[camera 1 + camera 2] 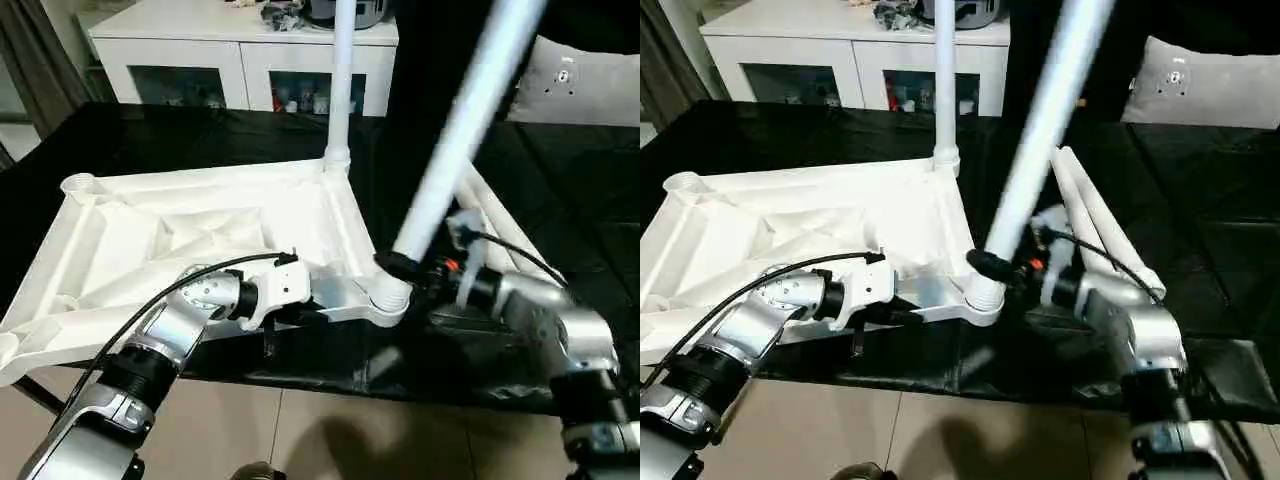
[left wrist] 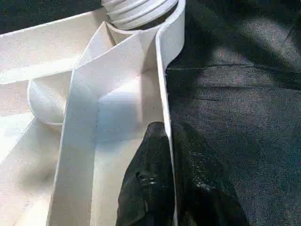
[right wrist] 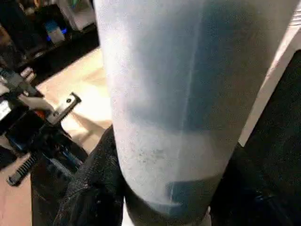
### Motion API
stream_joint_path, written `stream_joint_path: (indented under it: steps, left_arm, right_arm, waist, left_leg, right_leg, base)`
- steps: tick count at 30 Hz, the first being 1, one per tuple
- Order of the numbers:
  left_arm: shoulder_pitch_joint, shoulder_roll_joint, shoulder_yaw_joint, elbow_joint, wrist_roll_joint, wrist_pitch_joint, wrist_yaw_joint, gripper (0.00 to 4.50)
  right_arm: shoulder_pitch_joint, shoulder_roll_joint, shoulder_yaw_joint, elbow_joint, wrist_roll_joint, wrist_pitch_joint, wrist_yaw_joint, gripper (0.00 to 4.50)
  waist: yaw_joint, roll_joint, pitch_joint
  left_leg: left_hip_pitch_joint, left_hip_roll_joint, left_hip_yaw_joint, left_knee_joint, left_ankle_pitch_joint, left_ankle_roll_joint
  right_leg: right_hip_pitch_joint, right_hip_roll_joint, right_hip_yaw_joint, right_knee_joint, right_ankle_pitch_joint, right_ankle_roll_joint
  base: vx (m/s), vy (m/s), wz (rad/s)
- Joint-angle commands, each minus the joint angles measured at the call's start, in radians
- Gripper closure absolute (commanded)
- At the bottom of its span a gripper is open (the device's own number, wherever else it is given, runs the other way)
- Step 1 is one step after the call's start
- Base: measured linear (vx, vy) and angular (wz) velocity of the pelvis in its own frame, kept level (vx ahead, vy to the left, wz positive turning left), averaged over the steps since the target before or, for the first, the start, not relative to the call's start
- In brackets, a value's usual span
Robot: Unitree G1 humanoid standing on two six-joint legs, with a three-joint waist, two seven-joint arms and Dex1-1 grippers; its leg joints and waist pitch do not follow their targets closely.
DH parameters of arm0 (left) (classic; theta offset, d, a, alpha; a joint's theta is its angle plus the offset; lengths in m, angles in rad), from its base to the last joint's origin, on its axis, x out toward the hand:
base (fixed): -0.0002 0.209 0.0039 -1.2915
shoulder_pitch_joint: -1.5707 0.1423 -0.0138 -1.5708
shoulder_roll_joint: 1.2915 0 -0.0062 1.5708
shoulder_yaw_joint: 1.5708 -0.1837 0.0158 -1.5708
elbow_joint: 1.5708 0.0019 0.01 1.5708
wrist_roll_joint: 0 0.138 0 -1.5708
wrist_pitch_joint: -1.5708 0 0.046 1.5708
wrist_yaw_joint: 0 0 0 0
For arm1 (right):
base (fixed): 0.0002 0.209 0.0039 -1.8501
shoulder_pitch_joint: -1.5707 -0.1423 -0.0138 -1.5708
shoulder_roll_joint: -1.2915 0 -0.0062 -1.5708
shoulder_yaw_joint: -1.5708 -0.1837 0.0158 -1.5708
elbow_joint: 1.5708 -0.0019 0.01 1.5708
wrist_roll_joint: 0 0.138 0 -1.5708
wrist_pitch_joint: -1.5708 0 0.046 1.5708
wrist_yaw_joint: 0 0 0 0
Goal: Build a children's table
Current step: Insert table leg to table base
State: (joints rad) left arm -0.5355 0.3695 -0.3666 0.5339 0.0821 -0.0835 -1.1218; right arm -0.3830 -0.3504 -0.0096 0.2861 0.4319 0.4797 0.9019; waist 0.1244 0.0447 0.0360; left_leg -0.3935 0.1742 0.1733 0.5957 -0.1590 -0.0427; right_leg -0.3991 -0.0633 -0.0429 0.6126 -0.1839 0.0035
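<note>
The children's table top [image 1: 180, 220] lies upside down on a black surface, ribbed underside up. One white leg [image 1: 342, 80] stands upright in its far corner socket. A second leg [image 1: 460, 120] leans up and to the right out of the near right corner socket [image 1: 388, 300]. My right gripper [image 1: 402, 266] is shut on this leg just above the socket, and the leg [image 3: 164, 117] shows between its black fingers [image 3: 89, 188]. My left gripper [image 2: 165, 129] is shut on the top's thin rim [image 2: 162, 84] beside that corner. Two more legs [image 1: 1100, 215] lie on the black surface at the right.
A long white cabinet [image 1: 240, 50] with glass-fronted openings stands at the back. A grey cushion [image 1: 580, 90] lies at the back right. The black surface's front edge [image 1: 400, 395] runs just under my forearms, with tiled floor [image 1: 300, 440] below. The top's far left socket [image 1: 78, 185] is unfilled.
</note>
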Motion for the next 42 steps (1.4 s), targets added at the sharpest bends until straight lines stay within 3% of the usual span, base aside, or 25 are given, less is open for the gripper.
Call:
stream_joint_path:
  steps: [1,4,7,10,12,17,24,27,33,34,36,42]
  left_arm:
    - [0.007,-0.026,0.004,-0.022,-0.025,-0.012,0.009,4.5]
    - [0.008,-0.027,0.006,-0.021,-0.025,-0.012,0.012,4.5]
    - [0.008,-0.028,0.006,-0.018,-0.024,-0.014,0.015,4.5]
    - [0.008,-0.028,0.005,-0.014,-0.021,-0.016,0.016,4.5]
    - [0.009,-0.024,0.003,-0.015,-0.015,-0.019,0.014,4.5]
    - [0.007,-0.02,0.003,-0.014,-0.013,-0.021,0.009,4.5]
    - [0.001,-0.006,-0.002,-0.01,-0.007,-0.021,-0.013,4.5]
    - [-0.001,0.001,-0.007,-0.009,-0.003,-0.017,-0.027,4.5]
    - [-0.011,0.006,-0.009,-0.001,0.005,-0.023,-0.031,4.5]
    - [-0.013,0.006,-0.009,0.001,0.006,-0.025,-0.03,4.5]
    - [-0.014,0.006,-0.009,0.001,0.007,-0.026,-0.029,4.5]
    - [-0.016,0.005,-0.013,0.0,0.01,-0.03,-0.029,4.5]
  right_arm:
    - [0.058,0.012,0.046,0.003,-0.018,-0.003,0.006,2.62]
    - [0.087,0.007,0.064,-0.028,-0.047,-0.036,-0.007,2.62]
    - [0.107,-0.02,0.119,-0.045,-0.123,-0.087,-0.02,2.62]
    - [0.109,-0.025,0.136,-0.05,-0.156,-0.101,-0.033,2.62]
    - [0.095,-0.036,0.168,-0.043,-0.192,-0.106,-0.038,2.62]
    - [0.073,-0.036,0.182,-0.02,-0.204,-0.098,-0.035,2.62]
    - [0.023,-0.039,0.201,0.024,-0.194,-0.07,0.013,2.62]
    - [0.002,-0.044,0.206,0.044,-0.186,-0.061,0.04,2.62]
    - [-0.015,-0.063,0.235,0.071,-0.222,-0.093,0.07,2.62]
    - [-0.014,-0.075,0.256,0.067,-0.243,-0.109,0.082,2.62]
    - [-0.016,-0.086,0.279,0.068,-0.265,-0.125,0.092,2.62]
    - [-0.026,-0.094,0.322,0.091,-0.308,-0.158,0.097,2.62]
  waist:
    - [-0.003,-0.016,-0.055]
    - [-0.002,-0.01,-0.054]
    - [-0.004,-0.014,-0.05]
    - [-0.006,-0.015,-0.049]
    - [-0.008,-0.012,-0.047]
    - [-0.017,-0.015,-0.045]
    - [-0.024,-0.006,-0.043]
    - [-0.028,-0.01,-0.042]
    - [-0.026,-0.009,-0.042]
    - [-0.025,-0.018,-0.042]
    - [-0.026,-0.013,-0.04]
    - [-0.03,-0.018,-0.036]
  left_leg:
    - [0.027,0.056,-0.019,-0.079,-0.31,0.001]
    - [0.029,0.056,-0.02,-0.08,-0.323,-0.001]
    - [0.029,0.054,-0.021,-0.083,-0.341,-0.009]
    - [0.031,0.053,-0.023,-0.084,-0.356,-0.007]
    - [0.032,0.053,-0.024,-0.085,-0.37,-0.009]
    - [0.036,0.053,-0.027,-0.087,-0.405,-0.013]
    - [0.038,0.052,-0.03,-0.089,-0.439,-0.021]
    - [0.038,0.053,-0.03,-0.09,-0.447,-0.022]
    - [0.037,0.055,-0.029,-0.09,-0.437,-0.02]
    - [0.037,0.055,-0.029,-0.09,-0.432,-0.018]
    - [0.041,0.056,-0.03,-0.091,-0.451,-0.024]
    - [0.046,0.054,-0.034,-0.092,-0.508,-0.032]
  right_leg:
    - [0.029,-0.085,0.04,-0.087,-0.347,-0.168]
    - [0.026,-0.086,0.04,-0.09,-0.365,-0.162]
    - [0.026,-0.086,0.041,-0.095,-0.408,-0.145]
    - [0.025,-0.087,0.042,-0.1,-0.455,-0.131]
    - [0.023,-0.087,0.042,-0.104,-0.476,-0.125]
    - [0.02,-0.087,0.042,-0.108,-0.512,-0.122]
    - [0.017,-0.088,0.042,-0.112,-0.547,-0.118]
    - [0.016,-0.087,0.041,-0.111,-0.537,-0.125]
    - [0.017,-0.088,0.043,-0.109,-0.523,-0.13]
    - [0.016,-0.09,0.043,-0.108,-0.537,-0.126]
    - [0.011,-0.089,0.043,-0.113,-0.565,-0.116]
    - [0.008,-0.09,0.043,-0.12,-0.609,-0.104]
  base:
    - [0.0,0.0,0.0]
    - [0.0,0.0,0.0]
    - [0.0,0.0,0.0]
    - [0.0,0.0,0.0]
    - [0.0,0.0,0.0]
    - [0.0,0.0,0.0]
    - [0.0,0.0,0.0]
    - [0.0,0.0,0.0]
    - [0.0,0.0,0.0]
    - [0.0,0.0,0.0]
    - [0.0,0.0,0.0]
    - [0.0,0.0,0.0]
